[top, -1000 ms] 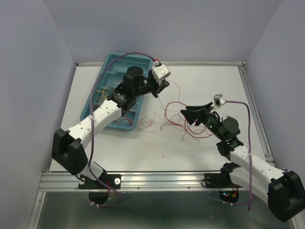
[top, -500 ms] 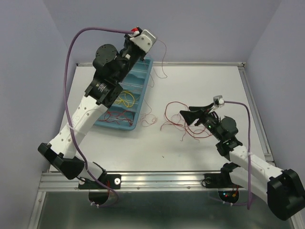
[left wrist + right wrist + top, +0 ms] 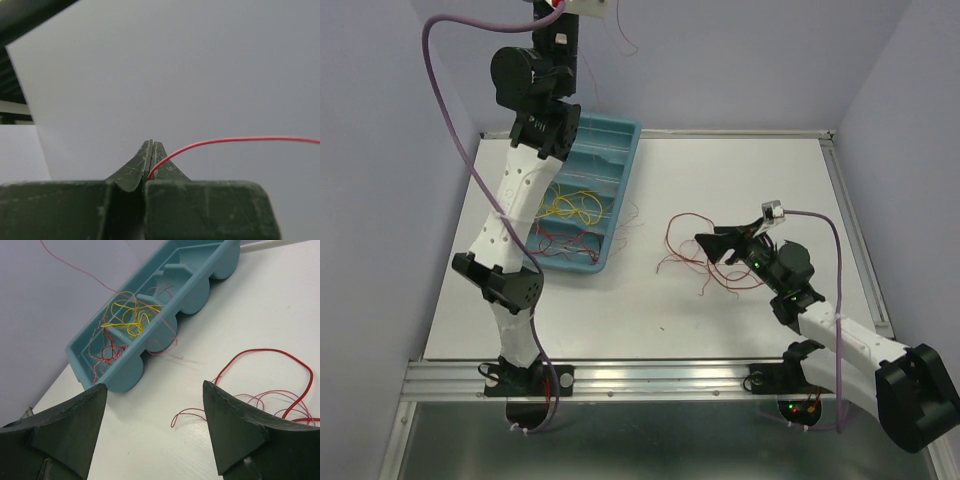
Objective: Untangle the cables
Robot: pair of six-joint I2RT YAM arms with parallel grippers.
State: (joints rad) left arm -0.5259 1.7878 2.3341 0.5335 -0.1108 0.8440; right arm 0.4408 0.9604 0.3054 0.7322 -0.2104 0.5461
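Logged left claw (image 3: 151, 150) pinched shut on 1 red wire (image 3: 225, 141), held high over the tray (image 3: 628, 140), likely to lay that strand inside; right claw (image 3: 154, 390) wide open, empty, near the loose red cables (image 3: 685, 240) on the bench (image 3: 650, 300), probably to pin them.
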